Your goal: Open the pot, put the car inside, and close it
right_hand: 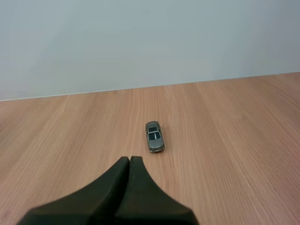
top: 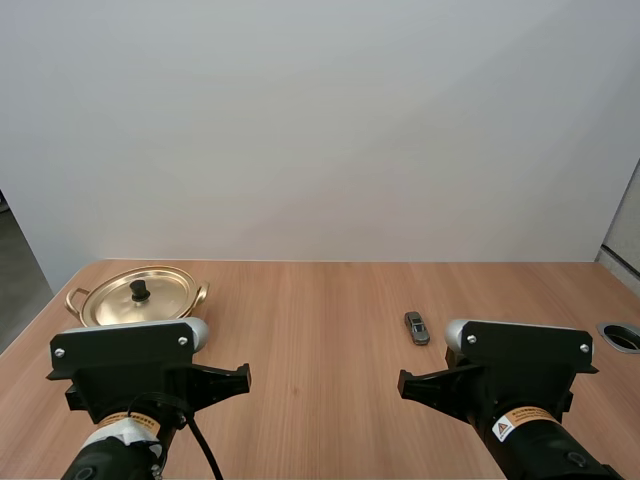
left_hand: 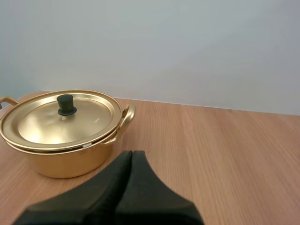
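On the tabletop [top: 300,320], with left pincer [left_hand: 131,153] and right pincer [right_hand: 130,158] both closed together, the tiny car [right_hand: 154,136] may skid away under an off-centre pinch

High overview, low wrists (pot [left_hand: 65,161] shared)

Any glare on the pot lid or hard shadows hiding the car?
Left wrist view: soft sheen on the lid, black knob plain. Right wrist view: the car evenly lit, faint shadow beneath. High view: table evenly lit, no glare.
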